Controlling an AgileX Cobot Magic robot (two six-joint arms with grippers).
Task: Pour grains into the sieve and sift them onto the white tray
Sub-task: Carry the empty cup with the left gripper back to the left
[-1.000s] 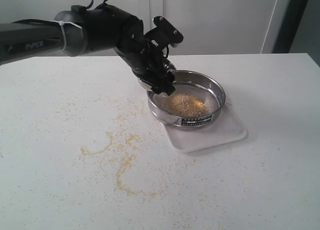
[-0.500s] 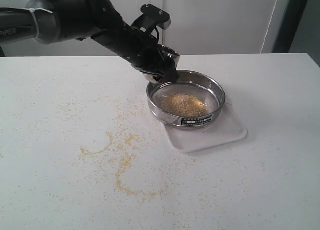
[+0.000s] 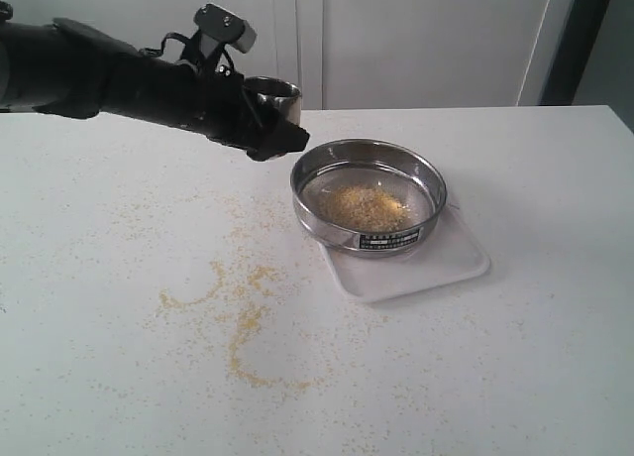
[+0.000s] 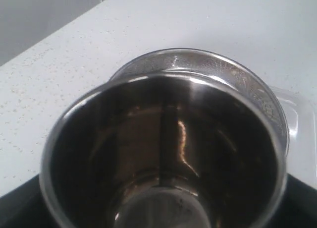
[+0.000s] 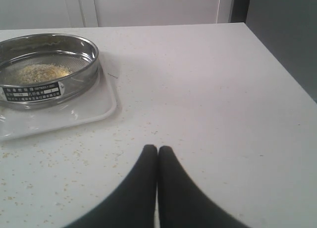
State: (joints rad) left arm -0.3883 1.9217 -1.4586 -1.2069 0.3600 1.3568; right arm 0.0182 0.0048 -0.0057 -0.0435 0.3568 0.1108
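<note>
The round steel sieve (image 3: 369, 193) rests on the white tray (image 3: 451, 263), with a heap of yellow and pale grains (image 3: 365, 206) on its mesh. My left gripper (image 3: 269, 119) is shut on a small steel cup (image 3: 271, 97), held upright above the table to the left of the sieve. In the left wrist view the cup (image 4: 163, 153) fills the frame and looks empty, with the sieve (image 4: 208, 69) just beyond its rim. My right gripper (image 5: 157, 149) is shut on nothing, low over the table, to one side of the tray (image 5: 74, 116) and sieve (image 5: 47, 69); the exterior view does not show it.
Spilled grains (image 3: 243, 322) lie scattered in curved trails across the white table in front of and left of the tray. The table's far edge (image 3: 495, 107) meets a white wall. A dark gap (image 5: 282, 39) lies beyond the table's edge in the right wrist view.
My left gripper has drawn the cup back from over the sieve's rim, up and to the left, and turned it from tipped to upright. The grain heap in the sieve looks unchanged.
</note>
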